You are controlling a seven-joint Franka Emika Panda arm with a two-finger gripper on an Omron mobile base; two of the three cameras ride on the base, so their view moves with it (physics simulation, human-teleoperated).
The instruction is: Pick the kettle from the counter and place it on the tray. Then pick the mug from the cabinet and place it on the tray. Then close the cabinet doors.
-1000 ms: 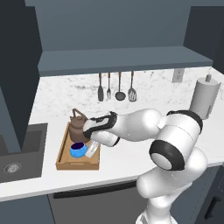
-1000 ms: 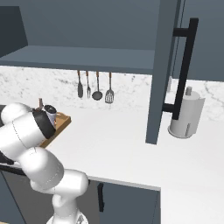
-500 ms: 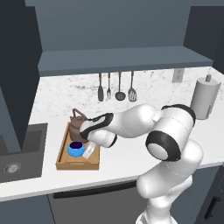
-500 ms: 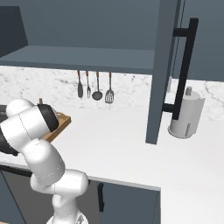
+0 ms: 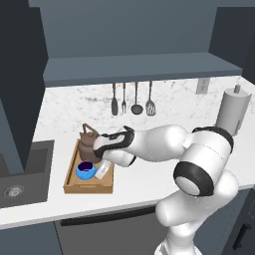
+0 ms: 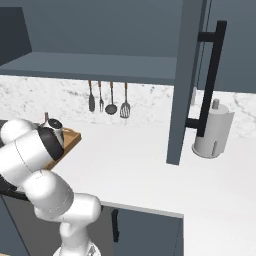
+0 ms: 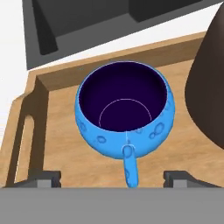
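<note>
The bright-blue mug (image 7: 124, 109) stands upright on the wooden tray (image 7: 52, 144), its handle pointing at my gripper (image 7: 111, 178). The gripper is open, with its fingertips (image 7: 43, 178) wide apart on either side of the handle and clear of it. The dark-brown kettle (image 7: 208, 87) sits on the tray right beside the mug. From the left base view, the kettle (image 5: 88, 144) and mug (image 5: 85, 171) share the tray (image 5: 74, 188) on the white counter (image 5: 149, 174), with my gripper (image 5: 102, 167) low over the tray next to the mug. The cabinet (image 5: 134, 69) above stands open.
An open cabinet door (image 6: 187, 80) with a black bar handle (image 6: 210, 75) hangs over the counter's right half. A paper towel roll (image 5: 231, 112) stands at the back right. Utensils (image 5: 132, 99) hang on the back wall. A dark sink (image 5: 20, 174) lies left of the tray.
The gripper's jaws have opened and let go of the mug, which now stands on the tray. The arm has shifted slightly over the tray.
</note>
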